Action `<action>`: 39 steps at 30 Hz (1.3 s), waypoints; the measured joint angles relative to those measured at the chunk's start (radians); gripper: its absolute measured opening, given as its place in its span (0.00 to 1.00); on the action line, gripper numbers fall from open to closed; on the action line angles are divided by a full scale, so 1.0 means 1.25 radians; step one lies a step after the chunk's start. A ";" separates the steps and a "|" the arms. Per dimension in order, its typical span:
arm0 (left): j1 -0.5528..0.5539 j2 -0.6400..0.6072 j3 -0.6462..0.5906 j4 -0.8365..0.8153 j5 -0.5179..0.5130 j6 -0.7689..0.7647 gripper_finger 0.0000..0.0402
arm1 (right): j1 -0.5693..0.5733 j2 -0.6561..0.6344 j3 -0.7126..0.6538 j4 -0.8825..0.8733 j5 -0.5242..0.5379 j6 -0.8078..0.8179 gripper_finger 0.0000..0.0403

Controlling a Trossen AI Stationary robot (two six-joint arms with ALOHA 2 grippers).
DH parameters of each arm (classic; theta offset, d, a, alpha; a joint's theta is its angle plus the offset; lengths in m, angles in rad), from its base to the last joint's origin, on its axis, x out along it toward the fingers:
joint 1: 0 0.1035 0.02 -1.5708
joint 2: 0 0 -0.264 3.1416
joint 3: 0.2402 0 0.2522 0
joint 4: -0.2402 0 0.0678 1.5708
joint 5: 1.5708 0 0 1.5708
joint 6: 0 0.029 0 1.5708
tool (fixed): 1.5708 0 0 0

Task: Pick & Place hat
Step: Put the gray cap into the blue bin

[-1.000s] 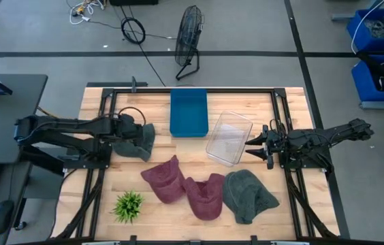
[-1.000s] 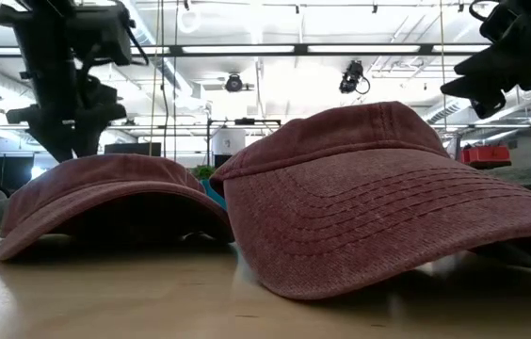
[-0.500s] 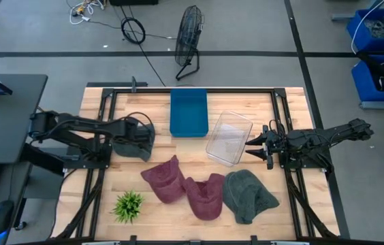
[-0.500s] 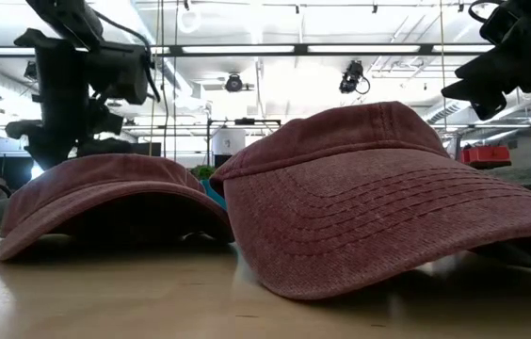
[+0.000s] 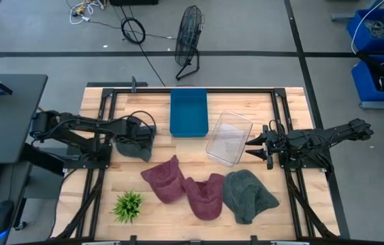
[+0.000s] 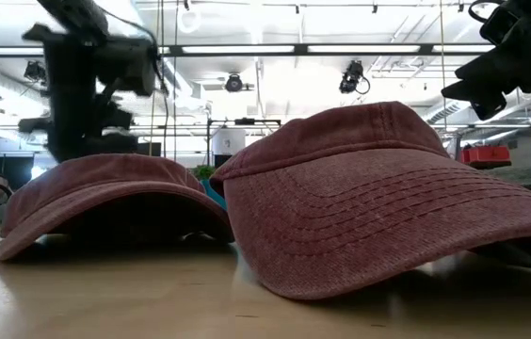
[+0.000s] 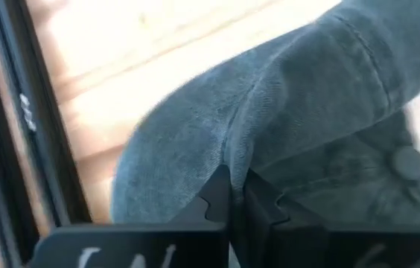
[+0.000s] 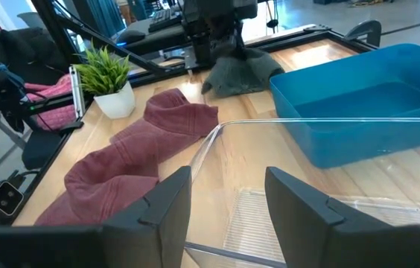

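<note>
The wooden table (image 5: 110,194) carries two maroon caps (image 5: 185,189), a grey-green cap (image 5: 248,195) and empty blue (image 5: 188,112) and clear (image 5: 229,138) bins. The left gripper (image 7: 234,195) pinches a dark grey cap (image 5: 136,143); not yet placed. The right gripper (image 8: 225,205) waits, fingers spread.

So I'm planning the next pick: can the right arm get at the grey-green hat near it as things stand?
Probably yes. The right hand is open and holds nothing, and the grey-green hat lies uncovered on the table just beside that arm, only touching a maroon cap.
</note>
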 joint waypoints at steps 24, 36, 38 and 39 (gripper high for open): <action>0.051 0.030 0.343 0.458 -0.097 1.172 0.02 | 0.000 0.000 0.000 0.000 0.006 -0.021 0.44; 0.172 0.210 0.342 0.651 0.105 1.366 0.02 | 0.000 0.000 0.000 0.000 0.006 -0.021 0.44; 0.183 0.243 0.343 0.691 0.148 1.370 0.02 | 0.000 0.000 0.000 0.000 0.006 -0.021 0.44; 0.189 0.258 0.343 0.698 0.164 1.370 0.02 | 0.000 0.000 0.000 0.000 0.006 -0.021 0.44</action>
